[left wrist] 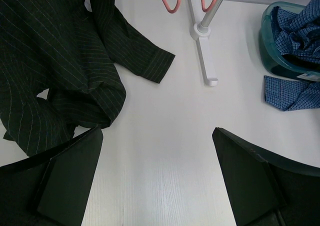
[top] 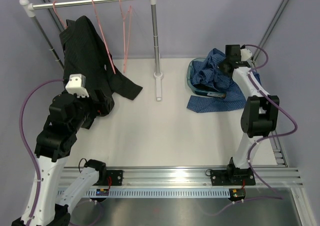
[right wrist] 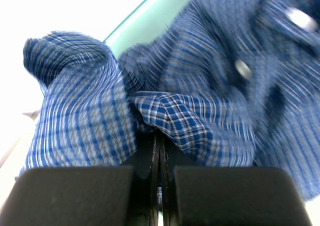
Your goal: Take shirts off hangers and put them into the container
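Since the blue checked shirt (top: 214, 77) overhangs the tub (top: 191, 69), my right gripper (right wrist: 159, 143) clamps a fold to tuck in.
Meanwhile my left gripper (left wrist: 157, 178) gapes wide, holding nothing.

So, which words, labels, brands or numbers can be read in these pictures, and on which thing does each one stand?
No text can be read.
Pale tag beside the blue checked cloth shirt: too small to read.
Small circuit board on the silver base rail: markings too small to read.

Two shirts (top: 85, 51), three hangers (top: 103, 36), one container (left wrist: 270, 46)
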`<move>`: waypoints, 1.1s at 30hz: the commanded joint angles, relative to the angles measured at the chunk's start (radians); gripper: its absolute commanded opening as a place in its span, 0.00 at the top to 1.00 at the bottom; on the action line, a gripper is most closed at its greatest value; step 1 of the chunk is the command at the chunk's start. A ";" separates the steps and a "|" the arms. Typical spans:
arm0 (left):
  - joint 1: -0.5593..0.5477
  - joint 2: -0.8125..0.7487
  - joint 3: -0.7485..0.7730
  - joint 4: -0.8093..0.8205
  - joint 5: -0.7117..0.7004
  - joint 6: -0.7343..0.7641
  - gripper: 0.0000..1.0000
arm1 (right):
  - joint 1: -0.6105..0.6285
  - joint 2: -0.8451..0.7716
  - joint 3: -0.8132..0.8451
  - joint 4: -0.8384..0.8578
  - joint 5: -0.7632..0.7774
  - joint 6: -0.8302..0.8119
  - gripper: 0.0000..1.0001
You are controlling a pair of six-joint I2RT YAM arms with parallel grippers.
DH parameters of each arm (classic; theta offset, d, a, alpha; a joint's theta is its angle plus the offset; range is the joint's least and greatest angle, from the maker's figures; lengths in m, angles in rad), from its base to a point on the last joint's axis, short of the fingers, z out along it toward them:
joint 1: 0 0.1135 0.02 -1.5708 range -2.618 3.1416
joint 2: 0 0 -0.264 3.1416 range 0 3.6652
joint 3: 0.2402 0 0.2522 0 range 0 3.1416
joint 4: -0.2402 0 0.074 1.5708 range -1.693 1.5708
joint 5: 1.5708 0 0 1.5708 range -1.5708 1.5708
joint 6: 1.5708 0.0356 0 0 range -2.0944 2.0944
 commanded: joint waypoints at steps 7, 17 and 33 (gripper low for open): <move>-0.003 0.005 0.031 -0.002 -0.035 0.013 0.01 | -0.023 0.302 0.175 -0.267 -0.122 0.121 1.00; -0.003 0.005 0.039 0.001 -0.029 0.008 0.01 | -0.038 0.171 0.253 -0.288 -0.041 0.007 0.62; -0.003 0.002 0.025 0.026 0.019 -0.003 0.01 | -0.030 -0.349 -0.333 -0.104 -0.098 0.046 0.26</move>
